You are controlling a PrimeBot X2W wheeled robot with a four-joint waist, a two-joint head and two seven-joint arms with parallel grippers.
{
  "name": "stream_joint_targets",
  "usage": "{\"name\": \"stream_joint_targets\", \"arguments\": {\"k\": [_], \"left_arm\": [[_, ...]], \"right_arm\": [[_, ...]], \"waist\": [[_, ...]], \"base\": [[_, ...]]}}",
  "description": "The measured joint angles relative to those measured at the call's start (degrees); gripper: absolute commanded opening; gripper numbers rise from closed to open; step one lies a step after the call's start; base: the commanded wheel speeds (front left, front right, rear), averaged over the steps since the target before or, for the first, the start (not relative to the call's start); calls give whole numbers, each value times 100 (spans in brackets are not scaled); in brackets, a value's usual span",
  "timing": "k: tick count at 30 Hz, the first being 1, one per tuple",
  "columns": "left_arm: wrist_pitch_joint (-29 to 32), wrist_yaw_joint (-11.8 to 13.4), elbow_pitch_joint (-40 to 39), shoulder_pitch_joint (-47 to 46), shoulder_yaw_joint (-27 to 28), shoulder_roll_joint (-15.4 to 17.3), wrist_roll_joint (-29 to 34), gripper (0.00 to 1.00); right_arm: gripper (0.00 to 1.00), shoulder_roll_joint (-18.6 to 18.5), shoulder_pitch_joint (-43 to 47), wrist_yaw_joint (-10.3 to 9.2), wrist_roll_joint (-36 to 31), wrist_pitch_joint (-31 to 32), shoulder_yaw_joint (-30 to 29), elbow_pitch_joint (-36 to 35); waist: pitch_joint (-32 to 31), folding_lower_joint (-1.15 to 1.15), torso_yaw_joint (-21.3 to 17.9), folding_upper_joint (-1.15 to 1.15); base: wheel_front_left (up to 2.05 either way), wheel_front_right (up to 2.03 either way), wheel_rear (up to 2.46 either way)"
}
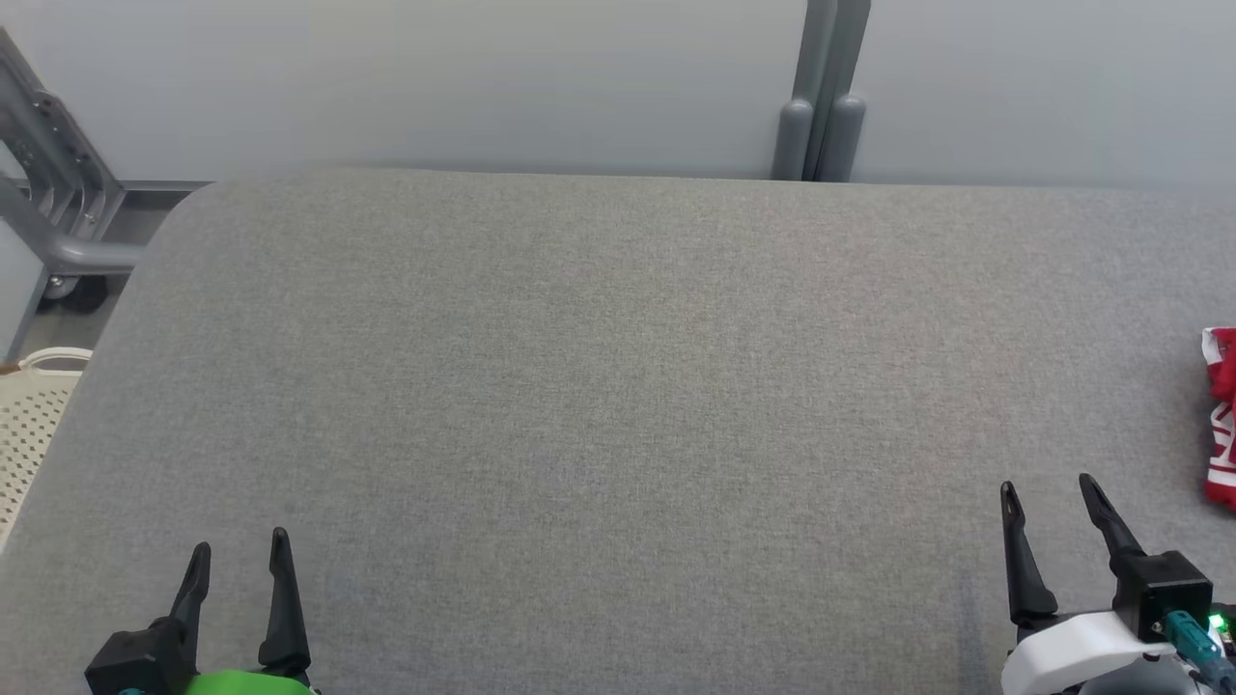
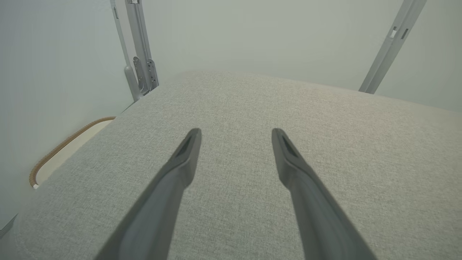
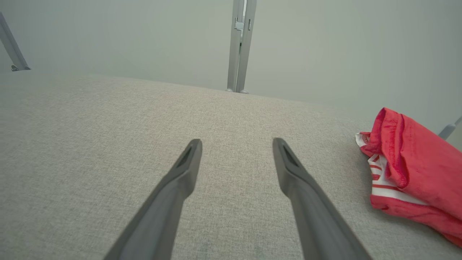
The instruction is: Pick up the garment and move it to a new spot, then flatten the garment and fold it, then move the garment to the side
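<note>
Grey fabric-covered tabletop (image 1: 618,386), wide, with an open stretch across the whole middle. Its far edge runs straight along the pale wall (image 1: 483,87), the far-left corner is rounded, and the left edge slants down toward the near side. Garment (image 1: 1221,425) sits at the far right of the head view, cut off by the picture edge: red with white stripes, folded into a bundle, lying on the tabletop. In the right wrist view it is a folded red bundle with a red-and-white striped part underneath, right of that arm's fingers and apart from them. Left end effector (image 1: 239,542) is at lower left, released, jaws spread and empty, over the near-left part of the tabletop. Right end effector (image 1: 1048,485) is at lower right, also released, jaws spread and empty, near the garment but not touching it, grey cloth between them. In both wrist views the fingers stand apart with grey weave between the tips. Free room runs from one end effector to the other and out to the far edge. Off the left edge is a pale perforated basket (image 1: 34,415), lower than the tabletop. Behind it stands a grey metal frame (image 1: 58,193) with a dark wheel (image 1: 72,290). A grey upright post (image 1: 821,97) stands against the wall, right of centre. Surface is flat with an even weave.
</note>
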Motion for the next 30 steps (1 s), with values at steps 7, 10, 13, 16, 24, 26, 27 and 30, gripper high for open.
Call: {"name": "stream_joint_targets", "arguments": {"k": [7,10,13,16,24,26,27,30], "left_arm": [[-1,-266,24,68,163,-146,218,100],[-1,-344,62,81,229,-175,287,100],[-1,-396,85,80,270,-208,325,100],[-1,-463,99,76,323,-272,403,100],[-1,-612,158,76,438,-389,531,100],[-1,-624,183,75,449,-408,559,100],[-1,-670,205,74,459,-417,575,100],[-1,-716,250,66,467,-435,616,100]], "right_arm": [[100,34,118,0,-32,-53,37,59],[100,37,130,0,-1,-78,-23,41],[100,34,150,0,1,-83,-56,25],[100,36,204,0,0,-85,-94,14],[100,37,219,0,24,-94,-110,-8],[100,36,220,0,24,-94,-114,-5],[100,37,220,0,30,-99,-112,-5],[100,37,220,0,55,-100,-120,-5]], "waist": [[-270,0,103,0],[-323,0,59,0],[-332,0,7,0],[-342,0,-72,0],[-358,0,-294,0],[-359,0,-328,0],[-356,0,-351,0],[-350,0,-371,0]], "base": [[0,0,0],[0,0,0],[0,0,0],[0,0,0],[0,0,0],[0,0,0],[0,0,0],[0,0,0]]}}
